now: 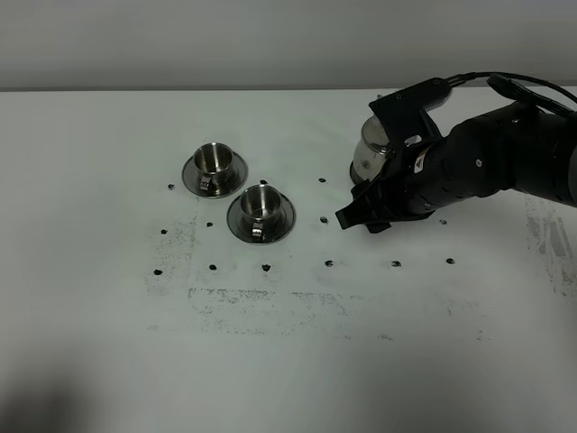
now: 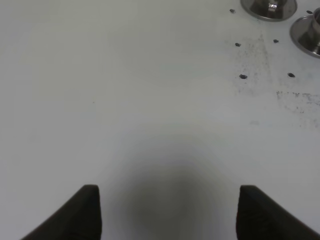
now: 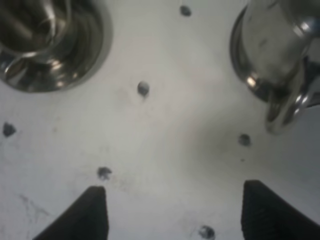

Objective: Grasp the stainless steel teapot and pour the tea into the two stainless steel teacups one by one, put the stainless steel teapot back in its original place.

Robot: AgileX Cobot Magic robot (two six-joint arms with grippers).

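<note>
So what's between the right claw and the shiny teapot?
Only bare white table with one small dark dot, as the right wrist view shows. The open right gripper is not touching the teapot.

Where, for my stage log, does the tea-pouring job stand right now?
Done: nothing that shows. The far teacup and the near teacup both look empty inside. In hand: the right gripper is low beside the upright teapot, jaws open and empty, handle not yet gripped. The left gripper is open over the bare table. Left: the grasp, both pours and setting the teapot back.
</note>
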